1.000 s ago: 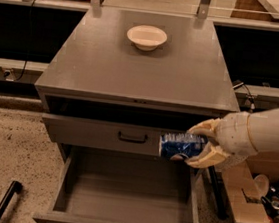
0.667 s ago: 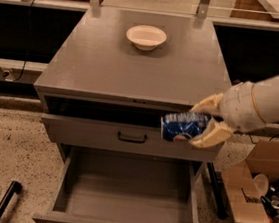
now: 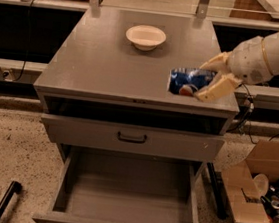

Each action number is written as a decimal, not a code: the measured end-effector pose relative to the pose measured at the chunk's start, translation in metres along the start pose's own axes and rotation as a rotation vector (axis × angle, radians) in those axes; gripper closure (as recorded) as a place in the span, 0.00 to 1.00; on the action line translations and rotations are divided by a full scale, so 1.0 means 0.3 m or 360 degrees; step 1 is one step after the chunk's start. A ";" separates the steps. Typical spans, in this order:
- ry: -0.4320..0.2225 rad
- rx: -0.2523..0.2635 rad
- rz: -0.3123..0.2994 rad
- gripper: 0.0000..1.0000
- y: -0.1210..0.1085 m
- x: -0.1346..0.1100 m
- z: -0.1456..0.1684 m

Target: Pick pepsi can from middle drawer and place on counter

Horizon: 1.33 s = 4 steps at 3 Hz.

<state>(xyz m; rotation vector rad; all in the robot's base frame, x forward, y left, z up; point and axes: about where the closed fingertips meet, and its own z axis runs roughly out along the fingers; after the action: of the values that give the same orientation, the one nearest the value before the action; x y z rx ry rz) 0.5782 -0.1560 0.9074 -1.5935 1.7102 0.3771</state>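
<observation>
My gripper (image 3: pixel 211 79) comes in from the right and is shut on the pepsi can (image 3: pixel 187 81), a blue can with white and red markings, held sideways. The can is over the front right part of the counter (image 3: pixel 105 59), the flat grey top of the cabinet; I cannot tell whether it touches the surface. The middle drawer (image 3: pixel 128 190) is pulled out below, with a bare flat grey bottom.
A white bowl (image 3: pixel 145 36) stands at the back middle of the counter. A shut drawer front with a black handle (image 3: pixel 131 139) is above the open drawer. A cardboard box (image 3: pixel 263 198) with cans and cups sits on the speckled floor at the right.
The gripper has lifted the can from in front of the drawer front up and back, to above the counter's front right part.
</observation>
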 end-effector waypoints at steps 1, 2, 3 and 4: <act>-0.0180 0.0086 0.0139 1.00 -0.173 -0.008 -0.021; -0.0275 0.0216 0.0271 1.00 -0.309 0.011 -0.033; -0.0268 0.0364 0.0407 1.00 -0.421 0.099 -0.012; -0.0217 0.0464 0.0505 0.82 -0.484 0.182 0.046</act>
<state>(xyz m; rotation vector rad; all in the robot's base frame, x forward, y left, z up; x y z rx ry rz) 0.7231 -0.2123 0.9001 -1.0679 1.8197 0.3627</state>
